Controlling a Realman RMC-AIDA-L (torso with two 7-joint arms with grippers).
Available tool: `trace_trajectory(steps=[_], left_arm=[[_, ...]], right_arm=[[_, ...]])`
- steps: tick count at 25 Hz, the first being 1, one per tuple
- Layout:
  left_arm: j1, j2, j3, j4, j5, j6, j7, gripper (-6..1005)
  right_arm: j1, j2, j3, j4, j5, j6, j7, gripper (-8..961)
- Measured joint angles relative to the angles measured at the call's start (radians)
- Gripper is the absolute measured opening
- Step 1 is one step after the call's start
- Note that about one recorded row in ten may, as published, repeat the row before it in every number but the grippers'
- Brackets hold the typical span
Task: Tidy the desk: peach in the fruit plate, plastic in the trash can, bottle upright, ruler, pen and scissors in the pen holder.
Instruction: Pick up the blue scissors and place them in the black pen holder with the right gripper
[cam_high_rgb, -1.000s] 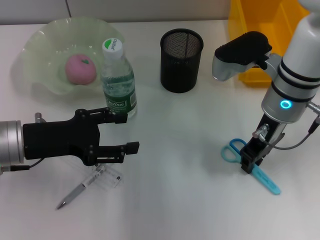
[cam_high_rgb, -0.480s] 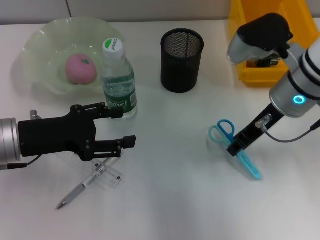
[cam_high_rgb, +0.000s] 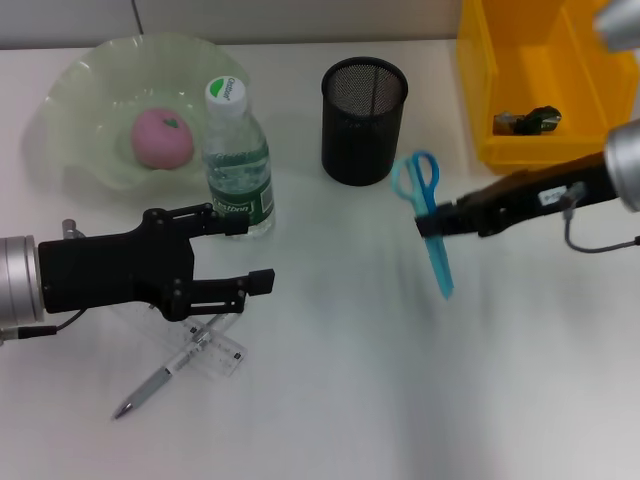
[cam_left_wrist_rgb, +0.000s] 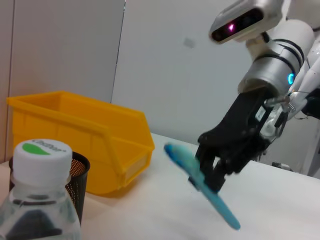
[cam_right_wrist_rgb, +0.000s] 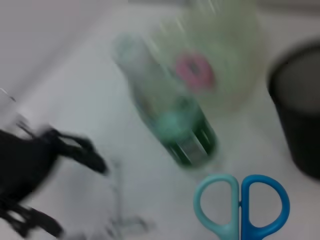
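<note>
1. The scissors (cam_high_rgb: 428, 215) hung clear of the desk (cam_high_rgb: 340, 400) in the right claw (cam_high_rgb: 436, 224), which was clamped on them near the pivot; handles stood above the claw, the blade tip slanted below it

2. The holder (cam_high_rgb: 364, 120) sat just beyond the claw, off to its left side, and the scissors were not over its mouth. Lowered from there, the tip would likely hit the rim or the desk, or tip the holder over

3. The scissors sat tilted in the claw, not plumb. A thin grip near the pivot might let them swing or slide out during a quick move, and the wrist views looked smeared, which hinted at speed

4. The bottle (cam_high_rgb: 236, 160) stood upright farther to the claw's left, past the holder. A wide sweep across could knock it down and undo that part of the job

5. The peach (cam_high_rgb: 161, 138) lay in the plate (cam_high_rgb: 70, 90) beyond the bottle, well away from the claw, so it looked safe

6. The left claw (cam_high_rgb: 235, 255) hovered open, well apart from the right one, just above the pen (cam_high_rgb: 158, 382) and the clear ruler (cam_high_rgb: 212, 352). If both arms headed for the holder together, they could collide over it

7. The bin (cam_high_rgb: 520, 60) sat close behind the right claw; a backward swing of that arm might clip its wall
</note>
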Motion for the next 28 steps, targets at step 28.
trace_trajectory(steps=[28], left_arm=[[-0.002,0.0,-0.007,-0.039,-0.009,-0.002,0.025,793]], right_arm=[[0.224,0.006,0.337,0.903,0.742,0.379,-1.34,240]])
